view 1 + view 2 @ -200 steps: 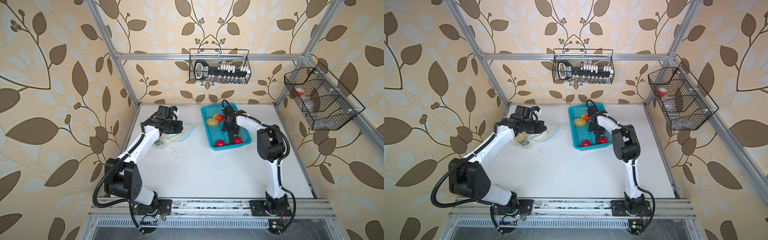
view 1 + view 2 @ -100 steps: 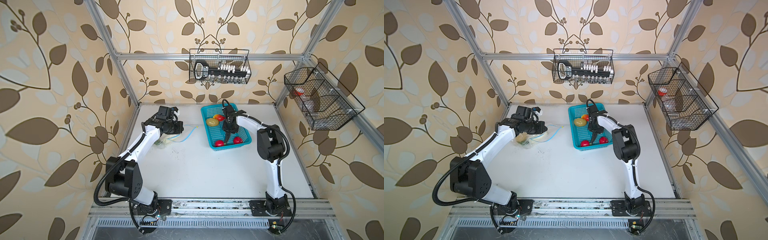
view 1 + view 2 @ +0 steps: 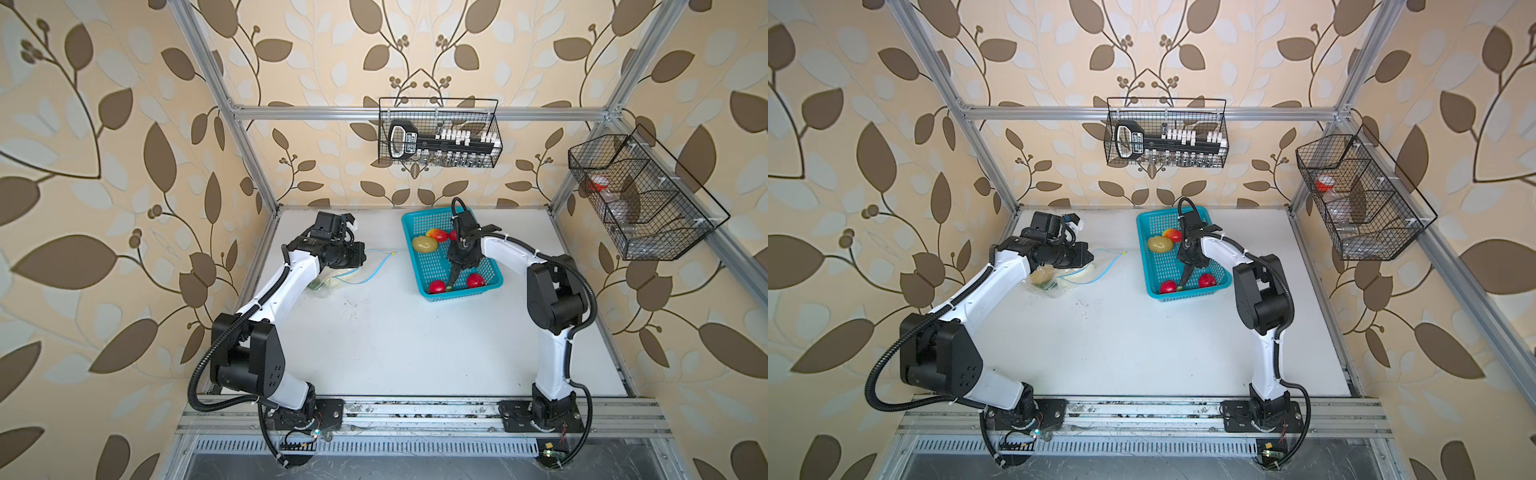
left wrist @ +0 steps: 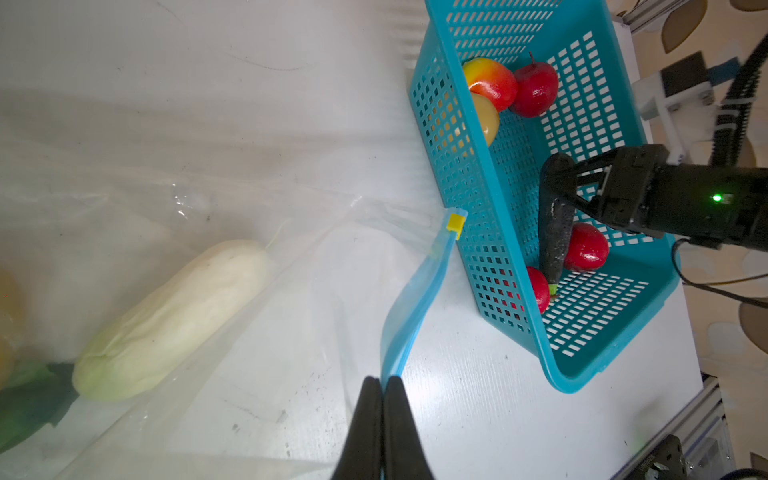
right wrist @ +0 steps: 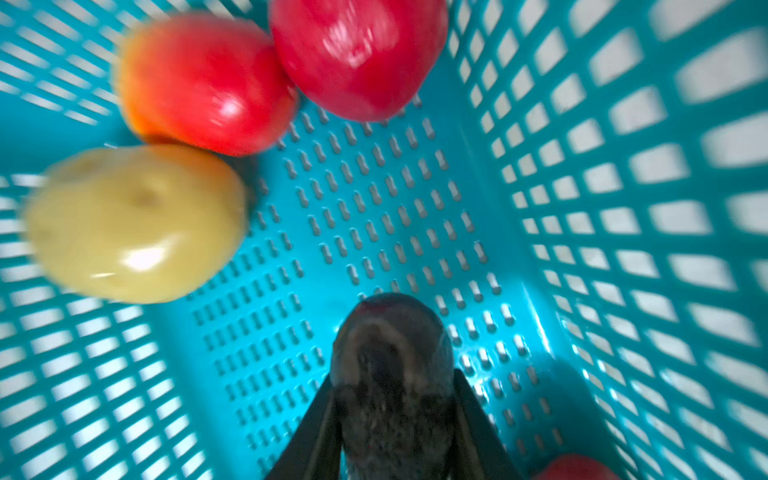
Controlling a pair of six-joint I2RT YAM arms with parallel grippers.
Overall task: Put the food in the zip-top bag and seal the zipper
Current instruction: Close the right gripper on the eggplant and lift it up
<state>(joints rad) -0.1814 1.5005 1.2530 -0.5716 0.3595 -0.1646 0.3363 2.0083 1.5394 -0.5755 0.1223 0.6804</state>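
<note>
Eggplant (image 5: pixel 390 345) is clamped by the right gripper (image 5: pixel 395 390) inside the turquoise basket (image 5: pixel 623 208). Left gripper (image 4: pixel 382 382) is clenched on the zipper (image 4: pixel 415 299) of the zip-top bag (image 4: pixel 208 199), white vegetable (image 4: pixel 170 320) inside.

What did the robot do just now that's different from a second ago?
The right gripper closed its jaws onto the dark eggplant in the turquoise basket. Whether it has lifted it yet is hard to tell. Everything else stayed the same: the left gripper stays shut on the blue zipper of the bag, and the potato and red fruits lie in the basket as before.
</note>
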